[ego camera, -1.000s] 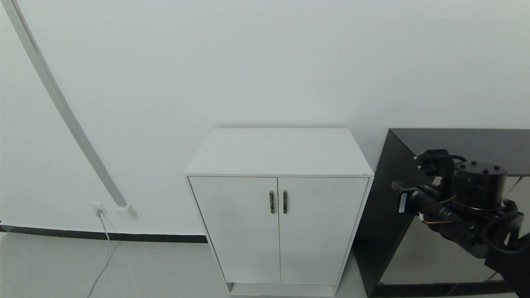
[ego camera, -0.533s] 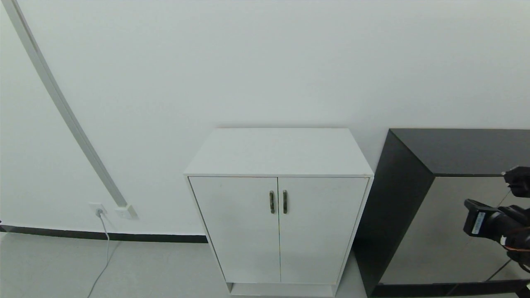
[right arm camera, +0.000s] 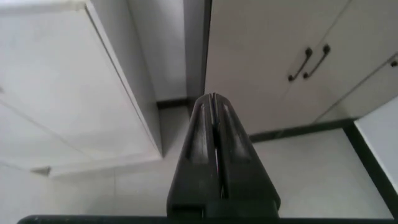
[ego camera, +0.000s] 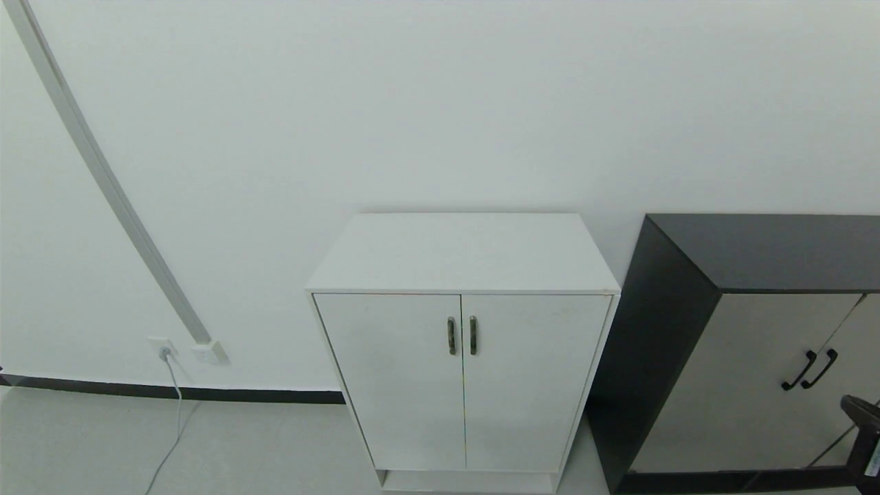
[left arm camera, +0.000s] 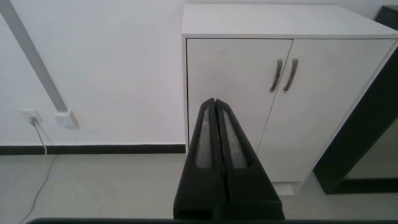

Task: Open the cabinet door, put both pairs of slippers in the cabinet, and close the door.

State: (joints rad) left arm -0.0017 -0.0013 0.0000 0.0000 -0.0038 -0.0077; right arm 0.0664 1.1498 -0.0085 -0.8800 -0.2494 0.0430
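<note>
White cabinet (ego camera: 464, 254) shut, both grippers clenched on nothing
Stands on the floor (ego camera: 82, 440) against the wall (ego camera: 440, 103), both doors (ego camera: 399, 378) closed, metal handles (ego camera: 452, 335) side by side at the seam; black cabinet (ego camera: 756, 251) just beside it on robot's right. Left gripper (left arm camera: 215, 112) fingers pressed together, empty, pointing toward the left door (left arm camera: 236, 68), well apart from it. Right gripper (right arm camera: 214, 106) fingers pressed together too, empty, above the floor where both cabinets meet

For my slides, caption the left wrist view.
Left gripper, jaws shut, faces the closed white cabinet against the wall.
</note>
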